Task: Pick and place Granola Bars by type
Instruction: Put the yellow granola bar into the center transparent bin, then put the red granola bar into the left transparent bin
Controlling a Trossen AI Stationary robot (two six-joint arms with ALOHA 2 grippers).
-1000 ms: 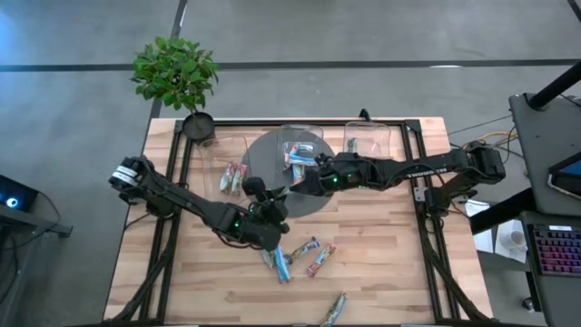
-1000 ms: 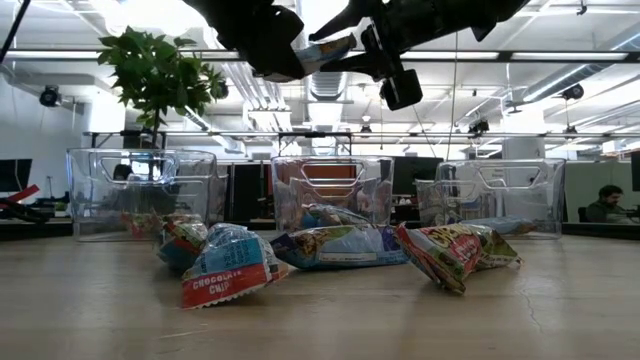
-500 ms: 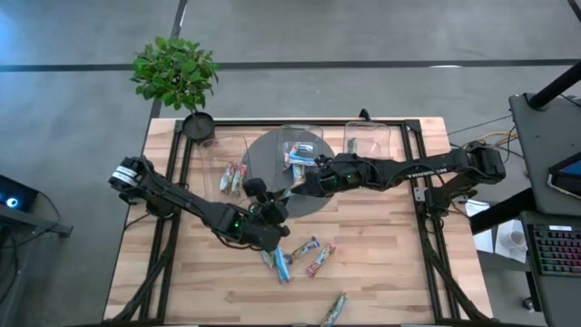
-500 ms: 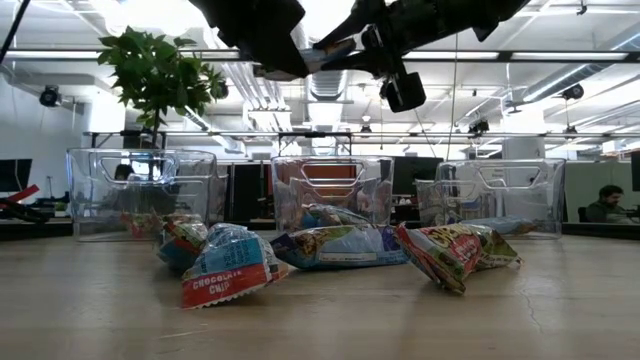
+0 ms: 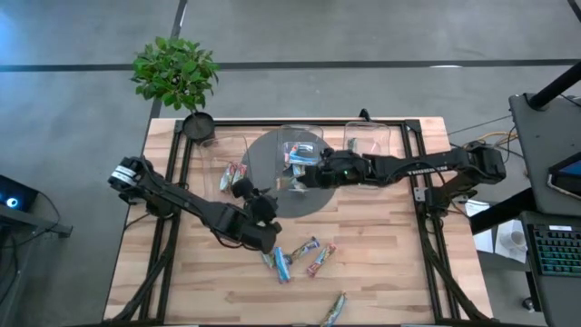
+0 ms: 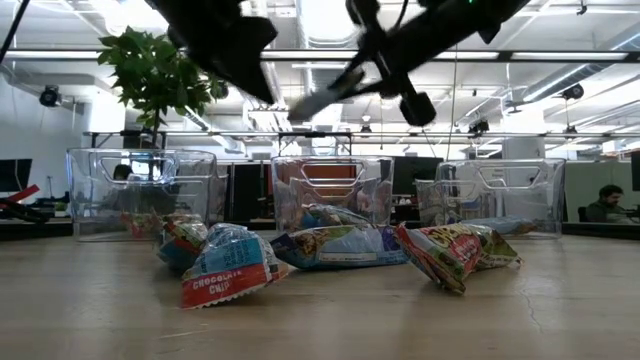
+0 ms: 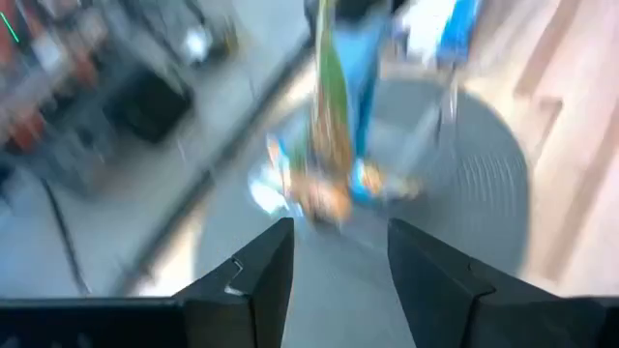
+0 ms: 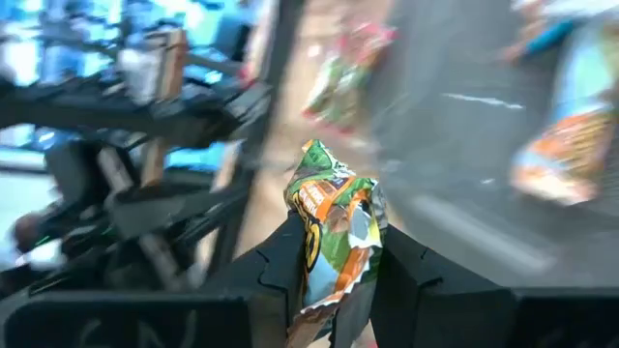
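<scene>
My right gripper (image 5: 304,179) hangs over the grey round mat, in front of the middle bin, shut on a green-and-orange granola bar (image 8: 334,217). The low view shows that bar (image 6: 322,98) high in the air. My left gripper (image 5: 243,191) is open and empty, a little to the bar's left; its wrist view (image 7: 338,237) looks at the bar from close by. Several loose bars (image 5: 295,256) lie flat on the wood near the table's near edge, and one more (image 5: 333,309) lies at that edge. My right gripper pinches the green-and-orange bar between its two fingers (image 8: 290,251), on the bar's upper end. The other end (image 8: 324,159) sticks out past the fingertips. The fingers reach in from the table's right. The bar is lifted clear and slants down toward the left.
Three clear bins stand along the far edge: left (image 5: 234,163), middle (image 5: 300,145) and right (image 5: 368,138), each with bars inside. A grey round mat (image 5: 268,159) lies under the middle one. A potted plant (image 5: 177,77) stands at the far left corner. Bare wood (image 5: 381,254) lies on the right.
My left gripper has drawn away from the bar toward the table's left. The bar has passed from my left gripper to my right gripper, which has turned, so the bar now hangs lower and slants down to the left instead of lying nearly level.
</scene>
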